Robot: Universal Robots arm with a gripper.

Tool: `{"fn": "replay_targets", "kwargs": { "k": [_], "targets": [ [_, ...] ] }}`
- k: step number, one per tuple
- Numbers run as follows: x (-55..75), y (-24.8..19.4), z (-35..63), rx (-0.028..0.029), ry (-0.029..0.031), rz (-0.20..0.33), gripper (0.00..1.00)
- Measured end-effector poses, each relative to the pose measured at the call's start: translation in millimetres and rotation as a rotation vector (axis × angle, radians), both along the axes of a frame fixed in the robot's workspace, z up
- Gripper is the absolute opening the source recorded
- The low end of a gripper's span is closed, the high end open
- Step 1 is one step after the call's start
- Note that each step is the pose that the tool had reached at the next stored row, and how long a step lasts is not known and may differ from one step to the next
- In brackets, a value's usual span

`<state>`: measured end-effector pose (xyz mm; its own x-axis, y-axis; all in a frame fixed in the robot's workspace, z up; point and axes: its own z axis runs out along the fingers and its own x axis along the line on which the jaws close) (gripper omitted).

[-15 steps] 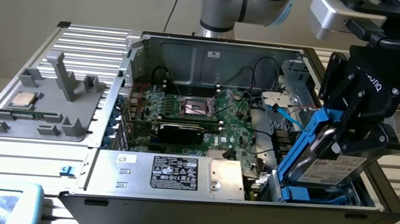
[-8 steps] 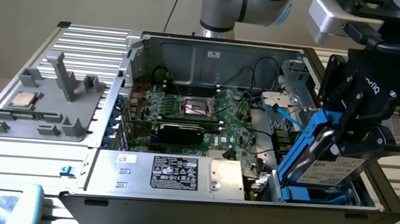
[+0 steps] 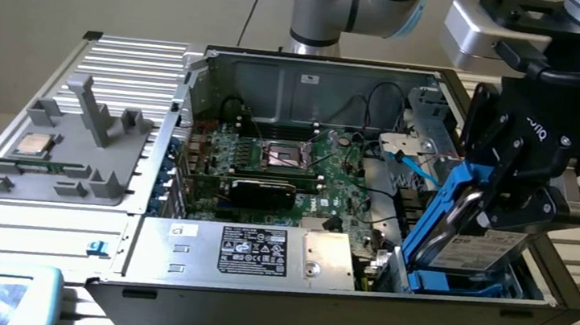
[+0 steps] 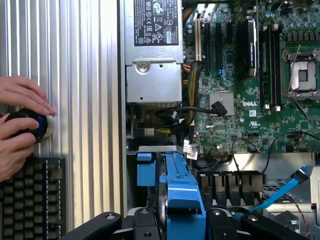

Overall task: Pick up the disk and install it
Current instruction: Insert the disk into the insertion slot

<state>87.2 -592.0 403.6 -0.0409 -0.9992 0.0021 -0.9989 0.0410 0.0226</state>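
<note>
**Disk held on edge over the drive bay of an open computer**

We are looking at the tool [image 3: 507, 209] clamping the disk [image 3: 472, 248] between its two black fingers [image 4: 141, 221]. The jaws are standing partly closed, pressed against the disk's two broad sides. The disk is standing on edge and leaning, at the corner of the computer case [image 3: 286, 312] toward the exterior view's right, over the drive bay [image 3: 461, 284]. We are judging that this steep pose is lining the thin slab up with the narrow slot. Whether its lower edge is already touching the blue parts of the bay, we cannot tell.

The disk is a flat grey metal block with a white printed label, framed by a glossy bright blue plastic carrier [image 4: 181, 192]. The case is a box of dull sheet metal, open on top. Inside it are lying a green circuit board [image 3: 317, 169], a silver power unit [image 3: 259, 250] with a black label, and a thin blue cable [image 3: 415, 164].

Beside the case, a matt grey moulded tray [image 3: 81, 153] is holding a small square silver chip [image 3: 33, 144]. The desk [image 3: 35, 226] is showing ribbed aluminium. On it, a person's hands [image 4: 17, 122] are resting on a round black-and-blue knob [image 4: 34, 126], next to a dark keyboard [image 4: 30, 200].
</note>
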Motion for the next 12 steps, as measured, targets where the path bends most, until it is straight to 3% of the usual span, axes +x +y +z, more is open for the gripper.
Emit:
{"fn": "replay_targets", "kwargs": {
  "k": [12],
  "targets": [
    [0.0,0.1,-4.1,0.0,0.0,0.0,0.37]
  ]
}}
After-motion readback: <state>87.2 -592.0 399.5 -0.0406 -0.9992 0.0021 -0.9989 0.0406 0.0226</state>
